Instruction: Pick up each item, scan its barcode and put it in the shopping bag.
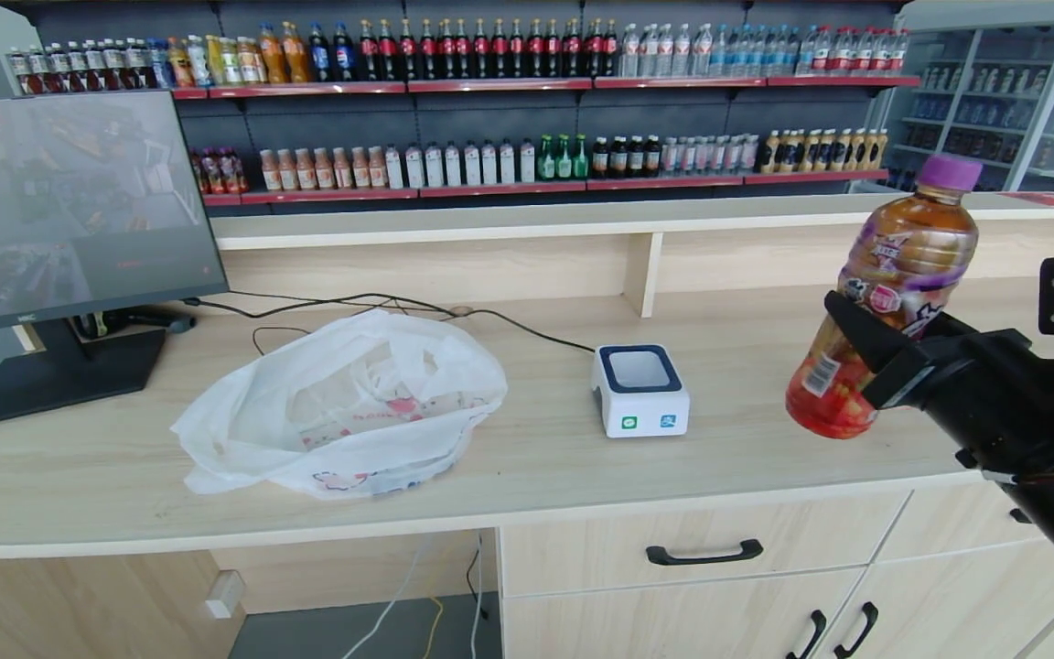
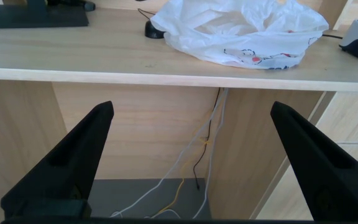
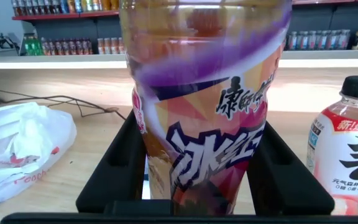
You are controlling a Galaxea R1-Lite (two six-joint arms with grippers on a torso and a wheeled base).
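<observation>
My right gripper [image 1: 870, 352] is shut on a tea bottle [image 1: 888, 293] with a purple cap and purple-orange label, held tilted above the right end of the counter. Its barcode faces my head camera, not the white barcode scanner [image 1: 639, 389] at mid-counter. The same bottle [image 3: 207, 124] sits between the black fingers [image 3: 114, 165]. The white plastic shopping bag [image 1: 349, 403] lies open left of the scanner, with something pale inside. My left gripper [image 2: 191, 162] is open, hanging below the counter's front edge with the shopping bag [image 2: 241, 31] above it.
A second bottle [image 3: 347, 149] with a black cap and white-pink label stands on the counter beside the held one. A monitor [image 1: 69, 210] stands at the counter's left end with cables [image 1: 353, 307] trailing behind the bag. Drawers [image 1: 701, 554] lie under the counter; stocked shelves fill the back wall.
</observation>
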